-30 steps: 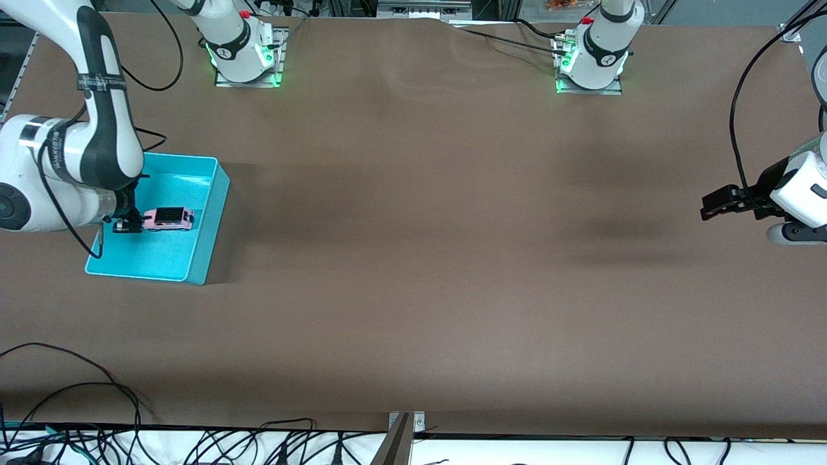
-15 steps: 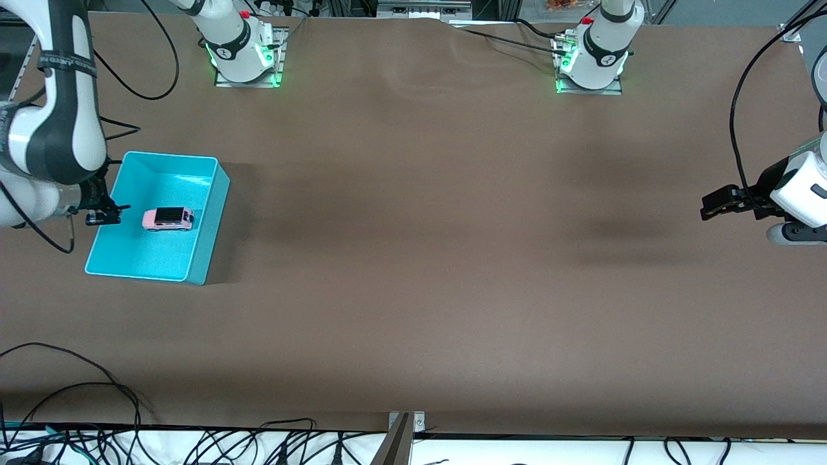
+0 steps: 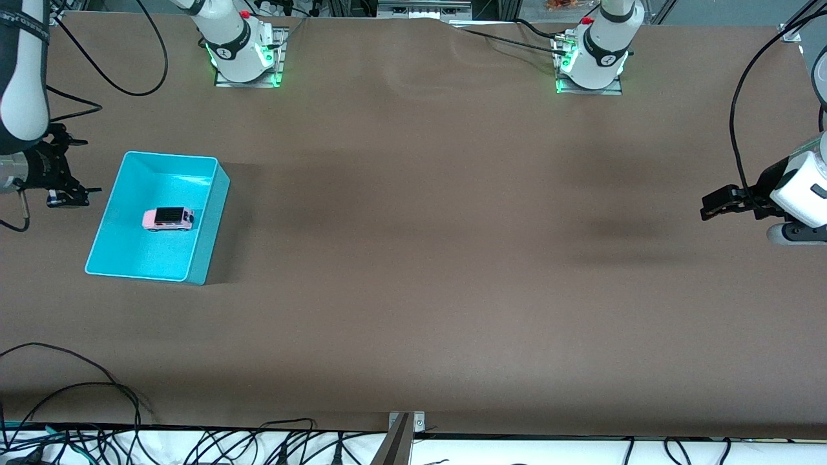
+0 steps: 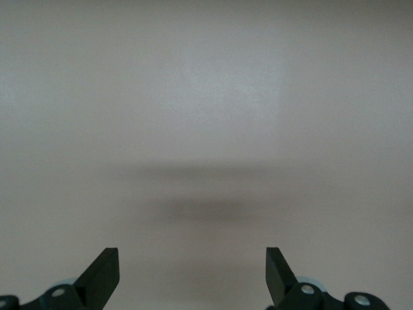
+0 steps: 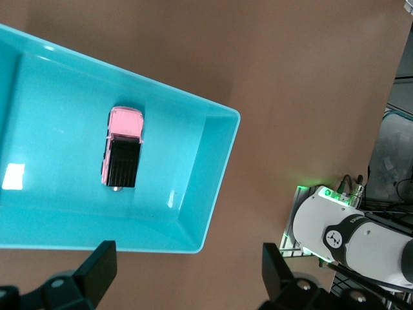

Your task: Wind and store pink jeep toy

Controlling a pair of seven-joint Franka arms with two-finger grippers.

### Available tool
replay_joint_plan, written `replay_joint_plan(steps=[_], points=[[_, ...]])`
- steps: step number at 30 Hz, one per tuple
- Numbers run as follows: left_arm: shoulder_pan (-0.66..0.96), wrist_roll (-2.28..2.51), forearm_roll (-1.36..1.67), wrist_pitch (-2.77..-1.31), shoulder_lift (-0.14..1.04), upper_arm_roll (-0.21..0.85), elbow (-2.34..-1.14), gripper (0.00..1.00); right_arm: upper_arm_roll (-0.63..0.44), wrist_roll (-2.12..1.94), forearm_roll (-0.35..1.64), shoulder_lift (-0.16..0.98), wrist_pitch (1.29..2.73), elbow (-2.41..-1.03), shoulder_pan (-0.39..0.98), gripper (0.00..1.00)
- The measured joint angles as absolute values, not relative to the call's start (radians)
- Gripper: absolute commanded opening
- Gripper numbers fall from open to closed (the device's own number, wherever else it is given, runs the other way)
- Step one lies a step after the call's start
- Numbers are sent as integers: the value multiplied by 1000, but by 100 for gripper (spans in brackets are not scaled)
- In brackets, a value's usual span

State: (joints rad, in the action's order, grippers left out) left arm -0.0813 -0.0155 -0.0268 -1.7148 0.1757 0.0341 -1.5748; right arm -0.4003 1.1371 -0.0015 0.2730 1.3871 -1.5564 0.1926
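Table [image 3: 413, 258]: brown surface, bare through the middle; both arm bases stand along the 12 o'clock edge of the front view.
Cyan bin [image 3: 210, 219]: open-topped, at the right arm's end of the table, near the 9 o'clock edge of the front view.
Left gripper [image 3: 711, 208]: jaws spread wide and holding nothing, hanging over bare table at the left arm's end, near 3 o'clock; this arm waits.
Right gripper [image 3: 64, 197]: jaws wide apart and empty, hanging over the table just outside the bin's wall on the side away from the table's middle.
Pink jeep toy [image 3: 168, 219]: upright on its wheels on the bin floor, black roof up, touching no wall.
Key relation: the jeep lies at about 3 o'clock from the right gripper in the front view, and its long axis runs roughly 9 to 3 o'clock there, pointing toward that gripper. The right arm is by far the nearer; the left is well apart.
Task stage, as a judgement: the toy already sits stored in the bin, so the work looks finished, with only the arm's withdrawal left.
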Motion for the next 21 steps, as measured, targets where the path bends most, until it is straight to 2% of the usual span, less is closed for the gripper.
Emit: replay_joint_plan(steps=[11, 21], points=[[-81, -15, -27, -1715, 176, 34, -1575, 100, -313, 897, 2, 193, 1418, -1545, 79, 100], [-81, -15, -27, -1715, 176, 34, -1575, 100, -205, 718, 2, 83, 1604, -1589, -3, 100]])
